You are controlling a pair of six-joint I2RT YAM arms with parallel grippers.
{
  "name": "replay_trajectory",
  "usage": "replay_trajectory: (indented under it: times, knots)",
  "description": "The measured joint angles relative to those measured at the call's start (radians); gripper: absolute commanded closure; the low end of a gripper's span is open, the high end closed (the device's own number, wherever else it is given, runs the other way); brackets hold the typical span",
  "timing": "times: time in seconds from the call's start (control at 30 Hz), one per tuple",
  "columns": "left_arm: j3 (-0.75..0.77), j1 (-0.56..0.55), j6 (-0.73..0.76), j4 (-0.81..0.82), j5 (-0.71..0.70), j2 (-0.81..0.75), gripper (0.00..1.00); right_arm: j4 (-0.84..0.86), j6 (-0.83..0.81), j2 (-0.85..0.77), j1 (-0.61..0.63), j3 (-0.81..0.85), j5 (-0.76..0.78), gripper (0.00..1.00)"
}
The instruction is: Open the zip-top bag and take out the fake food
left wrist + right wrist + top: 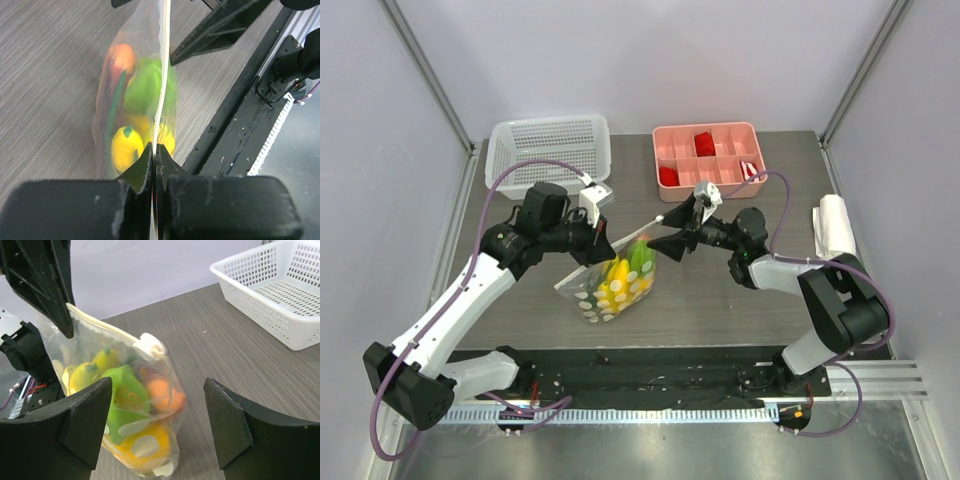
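My left gripper (154,155) is pressed together on the white zip strip (162,75). It pinches the zip-top bag (612,285) by its top edge, so the pouch hangs at mid-table with its belly sagging toward the table top. The fake food sits low inside: a green piece (125,395), yellow bananas (125,145) and an orange piece (120,57). From here I cannot tell whether the seal has parted at all.

My right gripper (157,400) is spread wide at about 2 o'clock from the bag in the top view. Its fingers (85,425) stand either side of the free corner, and I see them touching nothing.

The job now, as I read it, is a second hold on the strip. I would close the right fingers on the stiff strip itself, not on the floppy film below, and catch one lip only. Then I would pull toward 3 o'clock, mostly along the seal. If I grab both layers, the bag will merely stretch.
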Motion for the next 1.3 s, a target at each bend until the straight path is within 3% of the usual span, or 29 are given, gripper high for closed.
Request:
replay_trajectory:
  times: [0.1,0.2,0.23,0.3,0.37,0.43,0.47,0.5,0.53,0.7,0.87,1.03,1.13,1.3]
  knots:
    - [0.000,0.000,-0.005,0.000,0.002,0.000,1.00,0.031,0.032,0.035,-0.012,0.022,-0.008,0.28]
    - [-0.002,0.001,-0.011,0.000,0.003,0.000,1.00,0.050,0.053,0.043,-0.016,0.037,-0.016,0.50]
    - [-0.003,0.001,-0.013,0.001,0.002,0.000,1.00,0.058,0.056,0.043,-0.017,0.043,-0.021,0.65]
    - [-0.005,0.002,-0.020,0.002,0.002,0.000,1.00,0.071,0.072,0.045,-0.018,0.055,-0.037,0.78]
    - [-0.005,0.002,-0.034,0.003,0.001,0.000,1.00,0.085,0.089,0.047,-0.018,0.061,-0.048,0.99]
    - [-0.005,0.002,-0.046,0.004,-0.001,-0.001,0.99,0.106,0.106,0.053,-0.019,0.061,-0.057,0.99]
    - [-0.005,0.002,-0.056,0.006,-0.006,-0.001,0.60,0.111,0.121,0.057,-0.019,0.061,-0.058,0.99]
    - [-0.005,0.002,-0.074,0.005,-0.023,-0.003,0.42,0.124,0.154,0.070,-0.020,0.061,-0.061,0.99]
    - [-0.005,0.002,-0.080,0.006,-0.037,-0.003,0.38,0.125,0.172,0.072,-0.020,0.061,-0.061,0.99]
    - [0.019,0.000,-0.153,0.056,-0.108,0.001,0.37,0.131,0.243,0.073,-0.020,0.061,-0.065,0.99]
    - [0.181,-0.046,-0.170,0.146,-0.126,0.130,0.41,0.131,0.286,0.066,-0.018,0.061,-0.077,0.99]
    - [0.344,-0.100,-0.150,0.184,-0.151,0.341,0.58,0.112,0.306,0.056,-0.018,0.075,-0.094,0.99]
    - [0.375,-0.127,-0.127,0.182,-0.167,0.418,0.57,0.095,0.314,0.052,-0.017,0.086,-0.098,0.99]
    - [0.372,-0.145,-0.105,0.192,-0.183,0.414,0.53,0.074,0.321,0.050,-0.017,0.092,-0.111,0.99]
